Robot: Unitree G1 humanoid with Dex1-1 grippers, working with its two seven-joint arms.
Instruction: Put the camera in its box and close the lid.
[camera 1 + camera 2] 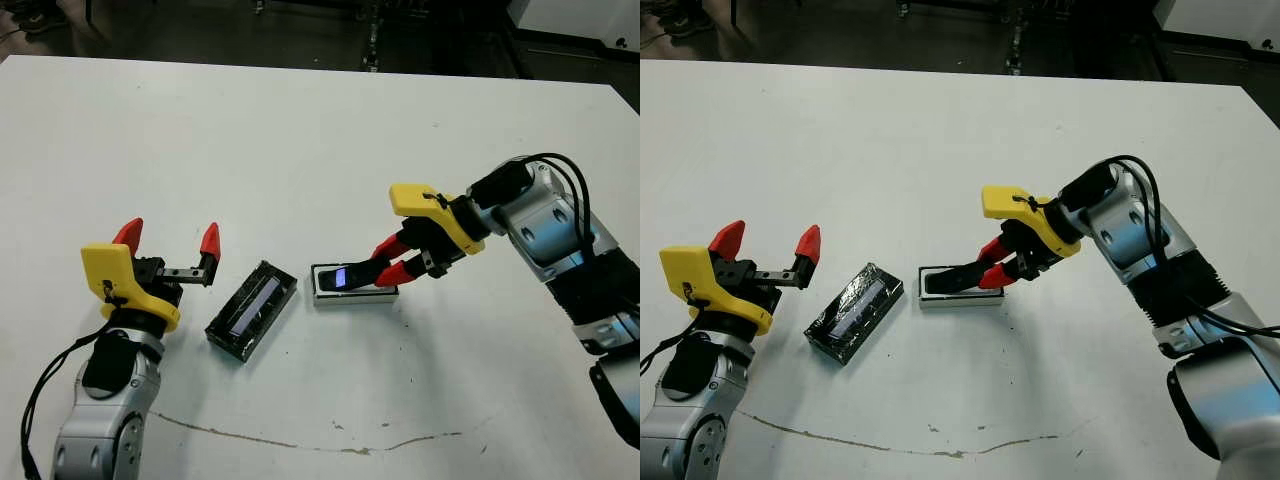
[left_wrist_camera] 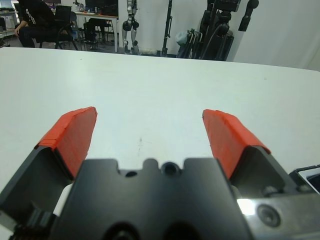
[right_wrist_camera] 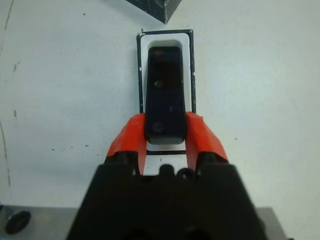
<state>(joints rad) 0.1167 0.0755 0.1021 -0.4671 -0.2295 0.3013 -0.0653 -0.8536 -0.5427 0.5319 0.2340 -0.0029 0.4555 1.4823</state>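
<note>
Nearest you, the left pincer [image 1: 168, 247] hovers over the white tabletop [image 1: 300, 130], its red fingers spread wide and holding nothing. Just beside it, toward the middle, lies the lid [image 1: 252, 309], a black cover resting at an angle with a glossy strip along its length, apart from both pincers.

Next along, your right pincer [image 3: 165, 131] is clamped on the camera [image 3: 165, 90], gripping the slim black bar by its two long sides at the end nearest the wrist. The bar hangs lined up over the box [image 3: 141, 60], its far end dipping into the white tray; whether it already touches the floor of the tray cannot be told. From the head views the bar slants down into the box, a bluish glint near its low end.

Expect the camera to be light, rigid and smooth-sided, so a narrow grip can slip or twist; the hold on the long edges looks sound. The fit within the rim appears snug, so it probably wants lowering level before you let go. The lid looks stiff and light too; take it across its short width, on the plain black edges rather than the shiny strip.

Beyond the tabletop's far edge stand dark equipment and a seated person [image 2: 37, 22].
</note>
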